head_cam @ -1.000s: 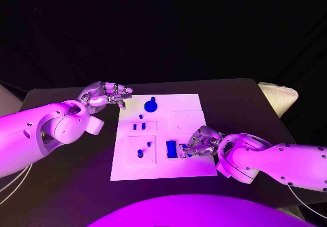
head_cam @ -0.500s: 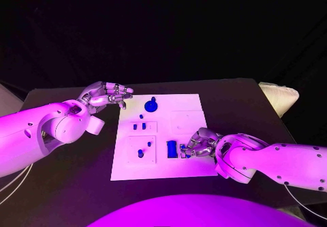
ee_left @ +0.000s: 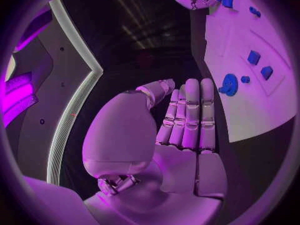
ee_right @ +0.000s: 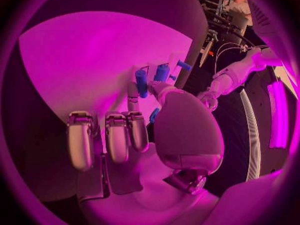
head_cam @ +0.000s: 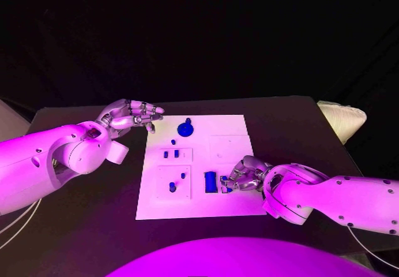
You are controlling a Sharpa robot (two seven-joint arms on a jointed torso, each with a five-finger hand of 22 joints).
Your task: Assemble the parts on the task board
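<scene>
While the right hand (head_cam: 241, 176) pinches a small blue plastic part (head_cam: 224, 184) at the near right of the white rectangular task board (head_cam: 233, 130), seemingly to seat it beside the upright blue block (head_cam: 210, 182), the left hand (head_cam: 129, 115) hovers off the board's far left corner. Its fingers (ee_left: 187, 115) are loosely curled and hold nothing, leaving the board clear for the working hand.

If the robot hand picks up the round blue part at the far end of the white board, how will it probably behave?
The round blue part looks like a rigid moulded disc, so probably stiff and light. It lies flat on the task board, so unlikely to tip; on its edge it might roll. Its surface looks smooth, perhaps slippery.
</scene>
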